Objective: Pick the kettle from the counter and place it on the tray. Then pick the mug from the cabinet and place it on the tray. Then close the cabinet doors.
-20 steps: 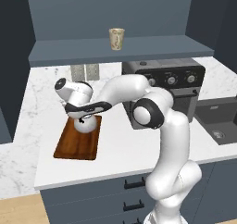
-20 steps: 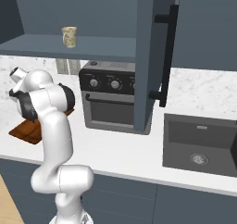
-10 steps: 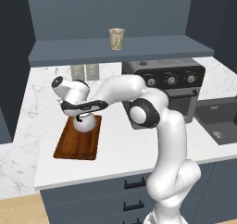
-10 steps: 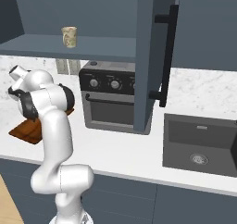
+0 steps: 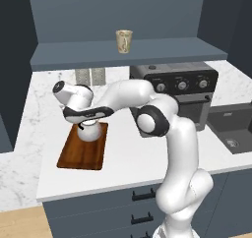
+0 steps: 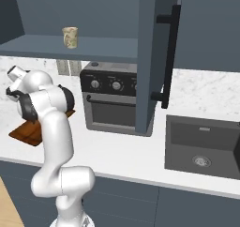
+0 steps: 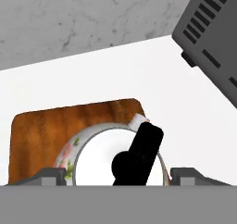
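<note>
My hand (image 5: 87, 120) hangs directly over the kettle (image 5: 90, 132), which stands on the far end of the tray (image 5: 82, 152). In the hand view my two fingertips (image 7: 48, 175) sit wide apart at the bottom corners, one to each side of the kettle (image 7: 115, 156), and neither presses on the black handle (image 7: 141, 150) that runs between them: the hand is open and holds nothing. The kettle's round silvery lid with its black knob faces up at me, with reddish-green markings along its left rim. The tray (image 7: 51, 130) lies flat on the white tabletop (image 5: 123, 153), its long side running away from the front edge.

The mug (image 5: 124, 40) stands upright on the cabinet shelf (image 5: 147, 50), well above and to the right of the tray. In the right base view the mug (image 6: 70, 37) is seen on the same shelf, left of an open door (image 6: 149, 57) with a long black bar handle (image 6: 172, 52).

A dark oven (image 5: 182, 92) stands on the tabletop under the shelf, right of the tray; a sink (image 6: 206, 146) is set into the tabletop further right.
</note>
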Robot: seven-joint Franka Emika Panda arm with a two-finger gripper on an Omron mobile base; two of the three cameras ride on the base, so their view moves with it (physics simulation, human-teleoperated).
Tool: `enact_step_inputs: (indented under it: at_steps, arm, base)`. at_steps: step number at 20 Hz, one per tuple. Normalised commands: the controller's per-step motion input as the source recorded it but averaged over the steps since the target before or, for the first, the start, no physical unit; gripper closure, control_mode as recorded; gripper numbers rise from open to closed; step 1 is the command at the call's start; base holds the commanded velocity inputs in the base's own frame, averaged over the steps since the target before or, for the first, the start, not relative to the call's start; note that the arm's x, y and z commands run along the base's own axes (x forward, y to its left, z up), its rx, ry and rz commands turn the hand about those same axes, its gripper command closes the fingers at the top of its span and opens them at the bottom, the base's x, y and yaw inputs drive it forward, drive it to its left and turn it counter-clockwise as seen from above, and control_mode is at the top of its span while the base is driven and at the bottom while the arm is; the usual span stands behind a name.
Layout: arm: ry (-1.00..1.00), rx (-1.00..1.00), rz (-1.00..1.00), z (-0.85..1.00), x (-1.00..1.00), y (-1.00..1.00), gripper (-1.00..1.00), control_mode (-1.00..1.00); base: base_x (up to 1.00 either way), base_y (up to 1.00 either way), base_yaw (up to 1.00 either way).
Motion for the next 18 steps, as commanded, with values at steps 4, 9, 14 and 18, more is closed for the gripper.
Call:
enact_step_inputs:
  at_steps: [4,9,14,18]
  arm:
    - [-0.06,0.03,0.00,0.17,-0.14,-0.01,-1.00,-1.00]
    - [-0.07,0.11,0.00,0.22,-0.24,0.00,-1.00,-1.00]
    - [-0.03,0.15,0.00,0.24,-0.38,-0.01,-1.00,-1.00]
    - [-0.02,0.13,0.05,0.11,-0.57,-0.08,-1.00,-1.00]
  base:
    - [0.00,0.00,0.00]
    - [0.00,0.00,0.00]
    - [0.00,0.00,0.00]
    - [0.00,0.00,0.00]
